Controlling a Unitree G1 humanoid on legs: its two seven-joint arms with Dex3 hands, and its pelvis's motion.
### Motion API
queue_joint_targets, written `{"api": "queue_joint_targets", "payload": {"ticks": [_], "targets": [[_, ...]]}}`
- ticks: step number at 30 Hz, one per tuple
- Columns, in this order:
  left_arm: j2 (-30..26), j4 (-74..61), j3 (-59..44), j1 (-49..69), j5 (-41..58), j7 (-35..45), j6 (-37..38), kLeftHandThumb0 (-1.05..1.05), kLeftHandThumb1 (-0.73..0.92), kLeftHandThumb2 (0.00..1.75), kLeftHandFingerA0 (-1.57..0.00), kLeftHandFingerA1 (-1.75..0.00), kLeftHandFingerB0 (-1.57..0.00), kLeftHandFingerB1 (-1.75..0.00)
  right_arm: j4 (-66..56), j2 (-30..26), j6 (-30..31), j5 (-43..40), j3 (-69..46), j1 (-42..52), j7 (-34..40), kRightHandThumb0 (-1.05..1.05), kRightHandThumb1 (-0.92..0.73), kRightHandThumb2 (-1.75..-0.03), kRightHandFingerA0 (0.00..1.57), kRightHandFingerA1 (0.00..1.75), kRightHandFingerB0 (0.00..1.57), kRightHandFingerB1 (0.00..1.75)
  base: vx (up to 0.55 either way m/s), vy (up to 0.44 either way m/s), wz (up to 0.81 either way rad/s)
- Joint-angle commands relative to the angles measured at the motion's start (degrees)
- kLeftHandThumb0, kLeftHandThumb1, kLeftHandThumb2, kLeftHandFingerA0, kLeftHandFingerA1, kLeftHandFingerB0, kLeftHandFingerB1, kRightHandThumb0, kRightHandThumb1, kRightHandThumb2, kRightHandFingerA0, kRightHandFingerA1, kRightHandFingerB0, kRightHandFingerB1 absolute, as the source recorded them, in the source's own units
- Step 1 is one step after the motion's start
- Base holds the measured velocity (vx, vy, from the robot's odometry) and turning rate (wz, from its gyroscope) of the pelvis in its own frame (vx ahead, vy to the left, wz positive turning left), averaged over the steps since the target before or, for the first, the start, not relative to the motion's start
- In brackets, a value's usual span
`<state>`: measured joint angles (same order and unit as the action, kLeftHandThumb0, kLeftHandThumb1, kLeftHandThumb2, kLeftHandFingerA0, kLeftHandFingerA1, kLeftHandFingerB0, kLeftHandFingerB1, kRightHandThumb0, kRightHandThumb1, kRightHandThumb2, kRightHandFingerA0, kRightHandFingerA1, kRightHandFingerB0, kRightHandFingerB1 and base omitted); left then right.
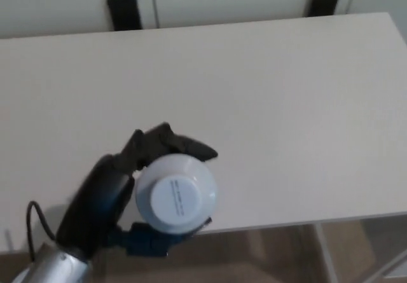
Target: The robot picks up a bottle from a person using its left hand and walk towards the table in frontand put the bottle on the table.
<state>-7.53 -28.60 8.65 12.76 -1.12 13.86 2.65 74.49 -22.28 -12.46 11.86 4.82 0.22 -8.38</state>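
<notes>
Nearest my camera, the bottle [176, 194] is seen end-on, its round white end facing me and its long axis vertical. It hangs over the near edge of the pale table [286, 105]. My left hand [111, 187] wraps it from the left, black fingers [191, 147] clamped round its far side. The bottle's other end is hidden, so I cannot tell whether it touches the tabletop. My right hand is out of view.

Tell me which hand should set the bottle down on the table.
Left. The left hand grips the bottle above the table's near edge; the right hand is not in view.
</notes>
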Motion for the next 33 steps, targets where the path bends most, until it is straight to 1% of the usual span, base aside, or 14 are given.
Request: {"api": "queue_joint_targets", "payload": {"ticks": [1,12,13,14,19,20,21,22,23,24,25,26,31,33], "targets": [[0.47,0.18,-0.99,-2.4,1.95,-0.39,-2.48,-0.17,0.73,0.82,-1.01,-1.35,-0.78,-1.12,-0.06,-1.16,-0.33,0.55,0.05,-0.41,0.03,-0.32,-0.7,-0.61,0.63,0.43,0.49,0.38,0.03,0.048,0.07],[1.38,5.52,-4.02,-7.47,4.51,-0.05,-4.83,-0.14,0.76,0.85,-1.04,-1.33,-0.76,-1.1,0.29,-1.16,0.42,0.53,0.28,-1.07,-0.63,-0.32,-0.71,-0.61,0.61,0.43,0.49,0.37,0.0,-0.001,0.01],[1.64,8.53,-4.44,-10.41,4.23,-0.48,-5.52,-0.17,0.67,0.93,-1.04,-1.36,-0.73,-1.15,0.13,-1.18,0.07,0.45,0.23,-0.66,-0.66,-0.33,-0.71,-0.61,0.61,0.43,0.49,0.38,0.0,0.0,0.0],[1.76,9.85,-4.62,-11.69,4.11,-0.66,-5.81,-0.17,0.67,0.93,-1.04,-1.36,-0.73,-1.15,0.06,-1.18,-0.08,0.42,0.21,-0.48,-0.68,-0.33,-0.71,-0.61,0.61,0.43,0.49,0.38,0.0,0.0,0.0],[2.43,16.44,-4.68,-17.6,3.66,-0.73,-7.36,-0.29,0.5,1.07,-1.03,-1.39,-0.74,-1.18,-0.12,-1.0,-0.05,0.17,0.0,-0.37,-0.97,-0.33,-0.71,-0.61,0.63,0.44,0.49,0.38,0.0,-0.007,0.01],[2.76,19.08,-4.54,-19.77,3.53,-0.75,-8.51,-0.33,0.41,1.15,-1.02,-1.38,-0.79,-1.17,-0.29,-1.05,0.09,0.28,0.12,-0.41,-1.04,-0.32,-0.71,-0.61,0.62,0.43,0.5,0.38,0.0,0.0,0.0],[2.82,19.5,-4.56,-20.08,3.49,-0.73,-8.59,-0.33,0.41,1.15,-1.02,-1.38,-0.79,-1.17,-0.32,-1.05,0.11,0.3,0.12,-0.42,-1.05,-0.32,-0.71,-0.61,0.62,0.43,0.5,0.38,0.0,0.0,0.0],[3.44,22.48,-4.64,-22.75,3.79,-0.8,-10.89,-0.37,0.34,1.2,-1.03,-1.37,-0.88,-1.15,-0.2,-1.09,-0.15,0.5,0.29,-0.47,-1.17,-0.33,-0.71,-0.61,0.62,0.43,0.5,0.38,0.0,0.0,0.0],[3.92,23.71,-4.83,-23.82,4.54,-0.64,-12.2,-0.42,0.32,1.17,-1.13,-1.26,-1.01,-1.09,-0.17,-1.11,-0.09,0.59,0.35,-0.53,-1.06,-0.32,-0.71,-0.61,0.62,0.43,0.49,0.38,0.0,0.0,0.0],[4.7,26.44,-5.11,-26.02,5.5,-0.35,-14.24,-0.42,0.27,1.18,-1.14,-1.28,-1.05,-1.1,-0.16,-1.12,-0.03,0.68,0.42,-0.62,-0.94,-0.33,-0.71,-0.61,0.62,0.43,0.48,0.37,0.0,0.0,0.0],[4.77,27.62,-5.07,-26.83,5.26,-0.29,-14.42,-0.42,0.27,1.18,-1.14,-1.28,-1.05,-1.1,-0.21,-1.1,-0.07,0.6,0.38,-0.62,-0.99,-0.33,-0.71,-0.61,0.62,0.43,0.48,0.37,0.0,0.0,0.0],[5.09,30.15,-4.86,-28.7,4.84,-0.42,-15.5,-0.41,0.23,1.17,-1.14,-1.28,-1.12,-1.08,-0.32,-1.01,0.14,0.12,0.01,-0.71,-1.57,-0.32,-0.71,-0.61,0.61,0.44,0.48,0.38,0.0,0.0,0.0],[5.8,34.41,-4.83,-31.67,5.06,-0.02,-18.16,-0.36,0.2,1.2,-1.11,-1.3,-1.18,-1.05,-0.33,-1.17,-0.09,0.81,0.63,-0.79,-1.71,-0.34,-0.71,-0.61,0.61,0.43,0.48,0.38,0.0,0.0,0.0],[6.57,38.42,-5.07,-33.29,5.81,0.57,-18.2,-0.33,0.16,1.2,-1.09,-1.32,-1.22,-0.99,-0.25,-1.43,0.04,1.07,0.98,-1.01,-2.09,-0.33,-0.72,-0.61,0.58,0.42,0.48,0.37,0.0,0.0,0.0]]}}
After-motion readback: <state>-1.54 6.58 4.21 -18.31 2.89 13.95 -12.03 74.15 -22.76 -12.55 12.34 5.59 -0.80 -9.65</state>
